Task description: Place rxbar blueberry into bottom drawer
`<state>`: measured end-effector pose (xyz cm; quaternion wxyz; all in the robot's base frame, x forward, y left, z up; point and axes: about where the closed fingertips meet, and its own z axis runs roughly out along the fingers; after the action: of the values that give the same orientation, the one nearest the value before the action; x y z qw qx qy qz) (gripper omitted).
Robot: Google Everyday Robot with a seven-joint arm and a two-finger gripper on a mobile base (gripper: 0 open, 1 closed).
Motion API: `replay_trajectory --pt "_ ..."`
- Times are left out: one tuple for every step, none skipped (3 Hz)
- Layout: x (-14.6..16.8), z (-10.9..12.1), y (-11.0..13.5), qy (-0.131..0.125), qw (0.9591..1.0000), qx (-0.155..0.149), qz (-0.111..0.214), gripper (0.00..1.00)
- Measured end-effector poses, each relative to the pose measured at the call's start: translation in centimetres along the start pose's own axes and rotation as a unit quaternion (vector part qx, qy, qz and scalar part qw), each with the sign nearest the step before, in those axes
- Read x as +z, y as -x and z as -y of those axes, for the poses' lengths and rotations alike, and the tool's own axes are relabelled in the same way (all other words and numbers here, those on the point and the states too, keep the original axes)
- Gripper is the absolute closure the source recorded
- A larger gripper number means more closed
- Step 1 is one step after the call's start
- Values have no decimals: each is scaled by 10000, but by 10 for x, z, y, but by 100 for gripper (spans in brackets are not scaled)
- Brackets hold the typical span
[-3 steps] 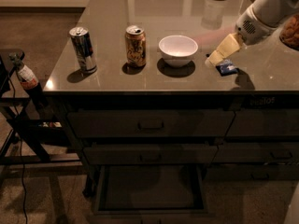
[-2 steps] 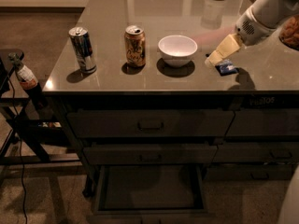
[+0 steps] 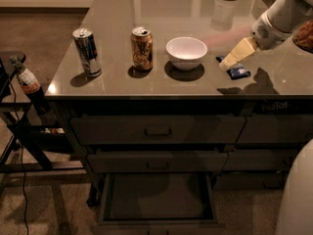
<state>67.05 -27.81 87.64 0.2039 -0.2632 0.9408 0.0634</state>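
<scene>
Your hand (image 3: 233,58) is at the rxbar blueberry (image 3: 239,72), right side of the tabletop (image 3: 117,13). You cannot tell whether it is open or closed. The bottom drawer (image 3: 156,199) is pulled out.

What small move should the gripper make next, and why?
Probably a short descent onto the bar to take hold of it. The gripper sits at the bar's upper left end, and the bar lies flat on the table, right of the bowl, not lifted. The bottom drawer is already open, so only the pick seems to be missing.
</scene>
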Motion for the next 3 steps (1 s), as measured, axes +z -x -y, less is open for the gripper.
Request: replay_trajectory --pt "1 0 0 4 10000 2 -1 0" --pt "7 -2 -1 83 10000 18 -30 0" --pt "25 -10 1 230 9996 183 -4 0"
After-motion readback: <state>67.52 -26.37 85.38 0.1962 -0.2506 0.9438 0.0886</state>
